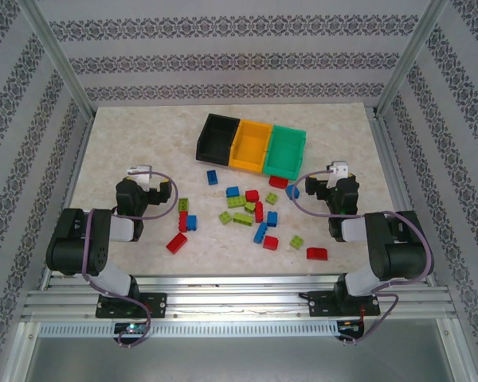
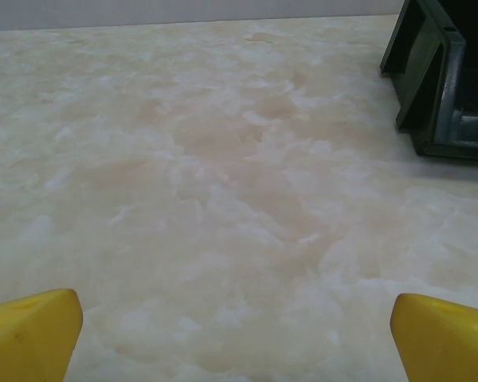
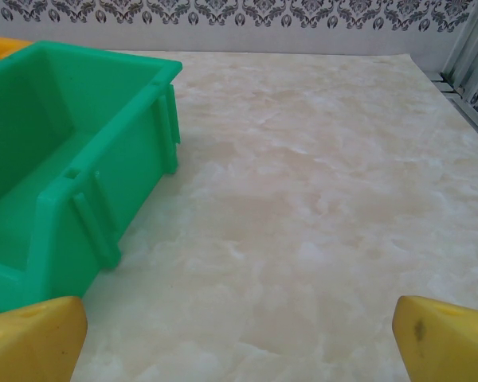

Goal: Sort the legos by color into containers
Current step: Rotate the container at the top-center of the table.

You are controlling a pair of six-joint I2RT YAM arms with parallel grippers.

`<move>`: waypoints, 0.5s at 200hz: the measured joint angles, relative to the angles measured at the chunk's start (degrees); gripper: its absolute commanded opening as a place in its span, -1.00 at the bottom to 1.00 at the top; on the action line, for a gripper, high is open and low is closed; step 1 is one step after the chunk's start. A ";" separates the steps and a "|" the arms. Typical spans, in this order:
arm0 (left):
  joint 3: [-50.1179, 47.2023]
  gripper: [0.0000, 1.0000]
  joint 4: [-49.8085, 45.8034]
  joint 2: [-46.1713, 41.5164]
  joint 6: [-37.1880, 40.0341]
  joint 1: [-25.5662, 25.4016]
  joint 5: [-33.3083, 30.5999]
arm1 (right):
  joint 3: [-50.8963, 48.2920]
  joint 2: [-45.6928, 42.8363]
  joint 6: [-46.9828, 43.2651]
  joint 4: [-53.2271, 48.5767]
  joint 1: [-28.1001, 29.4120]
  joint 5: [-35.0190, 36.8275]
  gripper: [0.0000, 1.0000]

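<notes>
Three open-topped containers joined in a row, upper centre of top view: black bin (image 1: 217,135), orange-yellow bin (image 1: 251,145), green bin (image 1: 287,150). About twenty small studded legos (image 1: 242,218) scattered mid-frame just below: red, blue, lime green. Yellow-fingered left gripper (image 2: 237,342) and right gripper (image 3: 239,342) spread wide apart over bare table (image 2: 223,159).

table (image 2: 223,199): smooth marble-look sheen | green container (image 3: 119,159): glossy plastic | fingers (image 2: 32,334): matt yellow plastic
</notes>
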 measured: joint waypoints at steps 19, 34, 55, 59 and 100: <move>0.00 0.99 0.07 0.00 0.02 0.00 0.13 | 0.00 0.00 0.00 0.00 0.00 0.00 0.96; 0.00 0.99 0.09 0.00 0.02 0.00 0.17 | 0.00 0.00 0.00 -0.02 0.00 0.00 0.97; -0.02 0.99 0.11 0.00 0.02 0.00 0.20 | 0.00 0.00 0.00 0.00 0.00 0.00 0.97; -0.02 0.99 0.13 0.00 0.02 0.00 0.24 | 0.00 0.00 0.00 0.00 0.00 0.00 0.97; -0.33 0.99 0.96 0.00 0.04 0.00 1.01 | 0.00 0.00 0.00 0.00 0.00 0.00 0.97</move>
